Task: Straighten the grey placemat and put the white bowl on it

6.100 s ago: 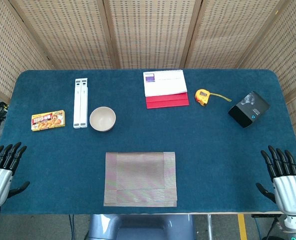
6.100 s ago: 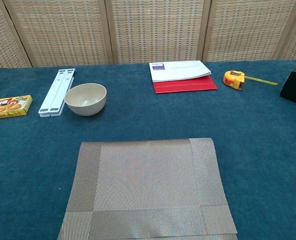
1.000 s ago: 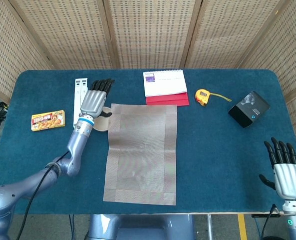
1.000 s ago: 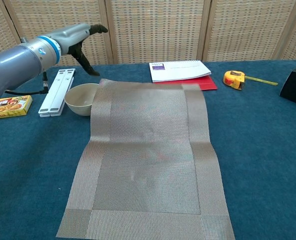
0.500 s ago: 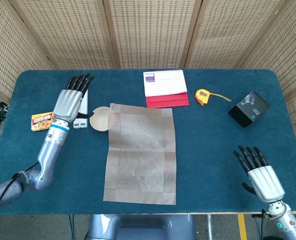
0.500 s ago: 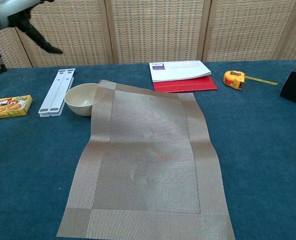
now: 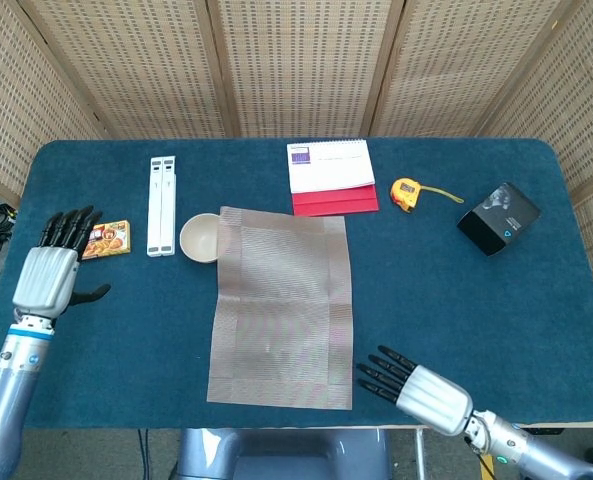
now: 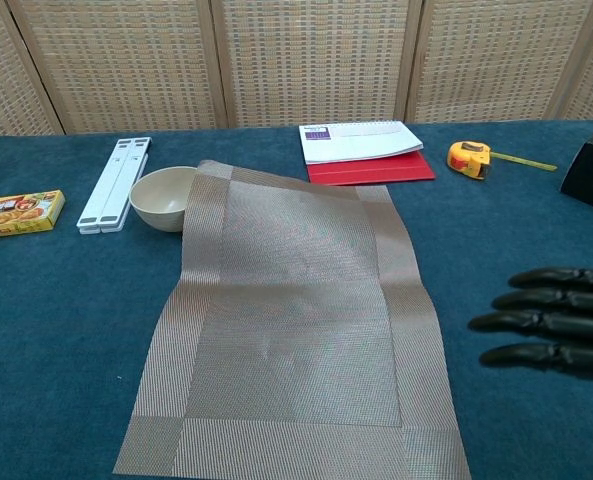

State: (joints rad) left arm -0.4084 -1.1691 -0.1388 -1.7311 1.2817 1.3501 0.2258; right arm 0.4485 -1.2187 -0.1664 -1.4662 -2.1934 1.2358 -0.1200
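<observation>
The grey placemat (image 7: 281,305) (image 8: 294,320) lies unfolded lengthwise down the middle of the table, its far left corner lapping against the white bowl (image 7: 198,237) (image 8: 162,196). The bowl stands upright at the mat's far left, partly covered by that corner. My left hand (image 7: 51,273) hovers at the table's left side, fingers spread, holding nothing; the chest view does not show it. My right hand (image 7: 404,382) (image 8: 551,320) reaches in low from the right, fingers stretched toward the mat's near right corner, empty and just short of it.
A white folding stand (image 7: 161,205) lies left of the bowl, and a yellow food box (image 7: 107,239) sits beside my left hand. A notebook on a red folder (image 7: 331,176), a yellow tape measure (image 7: 406,192) and a black box (image 7: 497,217) line the far side.
My left hand has drawn back from above the stand to the table's left side. My right hand has swung in from the right toward the mat's near right corner. The mat lies as before.
</observation>
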